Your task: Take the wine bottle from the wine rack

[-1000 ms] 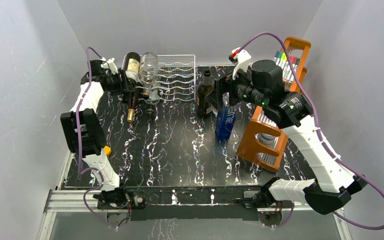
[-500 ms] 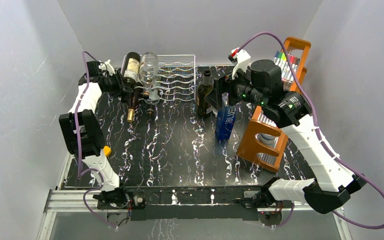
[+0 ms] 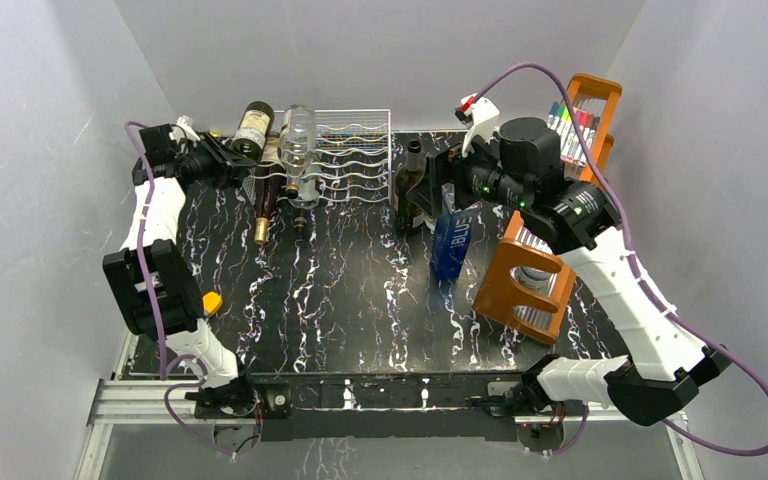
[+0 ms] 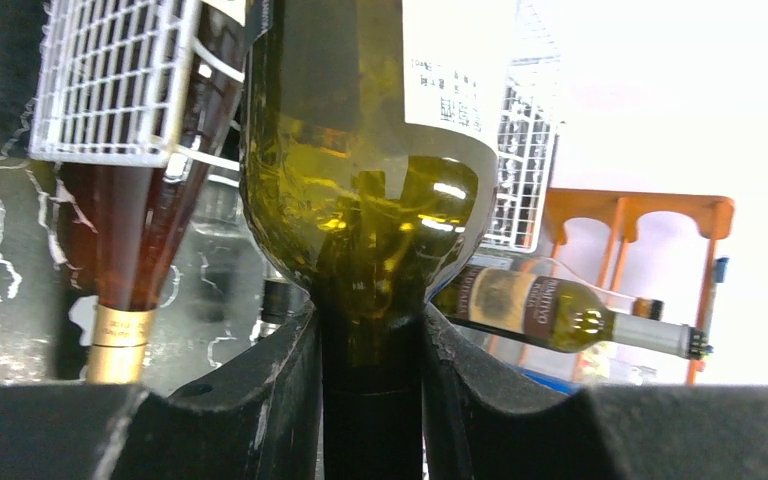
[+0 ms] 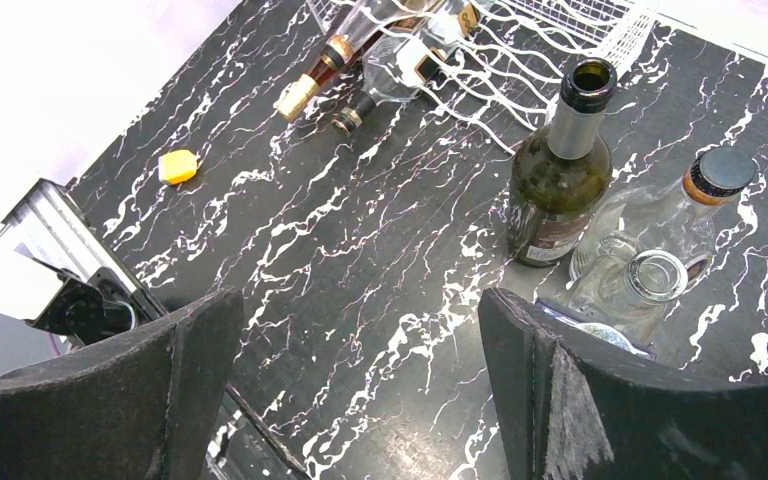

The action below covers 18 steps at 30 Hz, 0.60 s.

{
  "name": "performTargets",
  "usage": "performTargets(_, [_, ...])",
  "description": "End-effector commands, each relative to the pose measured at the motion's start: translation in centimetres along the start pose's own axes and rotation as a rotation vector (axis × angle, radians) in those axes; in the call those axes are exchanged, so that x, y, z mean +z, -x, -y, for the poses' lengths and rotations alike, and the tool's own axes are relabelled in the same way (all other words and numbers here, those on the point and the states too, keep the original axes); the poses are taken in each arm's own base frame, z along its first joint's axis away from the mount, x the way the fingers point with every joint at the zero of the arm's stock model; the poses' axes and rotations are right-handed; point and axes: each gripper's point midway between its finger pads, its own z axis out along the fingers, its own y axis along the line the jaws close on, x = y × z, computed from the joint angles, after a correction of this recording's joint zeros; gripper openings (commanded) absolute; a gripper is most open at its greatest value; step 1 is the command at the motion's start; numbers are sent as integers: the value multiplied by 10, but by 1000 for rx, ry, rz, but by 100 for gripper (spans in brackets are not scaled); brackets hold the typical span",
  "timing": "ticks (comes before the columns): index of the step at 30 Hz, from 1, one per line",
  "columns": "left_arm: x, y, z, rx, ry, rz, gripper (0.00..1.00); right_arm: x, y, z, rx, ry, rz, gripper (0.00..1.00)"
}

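Bottles crowd the far edge of the desk (image 3: 360, 300). At the far-left corner the left jaws clamp the neck of the green wine bottle (image 4: 370, 150), tilted at the left end of the wine rack (image 3: 350, 150); whether it touches the wire I cannot tell. In the rack's cradles lie a gold-capped brown bottle (image 3: 264, 205) and a clear bottle (image 3: 298, 140). Further along, the right jaws hang spread and empty over an uncorked dark bottle (image 5: 557, 190). At the right edge an orange rack (image 3: 545, 265) holds markers (image 3: 570, 115), its middle hidden behind the arm
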Motion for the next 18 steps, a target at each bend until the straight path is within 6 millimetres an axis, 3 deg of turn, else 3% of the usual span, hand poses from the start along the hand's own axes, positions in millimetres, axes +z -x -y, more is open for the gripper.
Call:
performTargets(1, [-53, 18, 81, 128, -185, 116, 0, -1, 26, -9, -16, 35, 78, 98])
performTargets(10, [-84, -4, 110, 173, -254, 106, 0, 18, 21, -6, -18, 46, 41, 98])
performTargets(13, [-93, -17, 119, 176, -292, 85, 0, 25, 20, -14, -53, 100, 22, 98])
performTargets(18, [-96, -62, 129, 189, -318, 19, 0, 43, 20, -37, -185, 157, 3, 98])
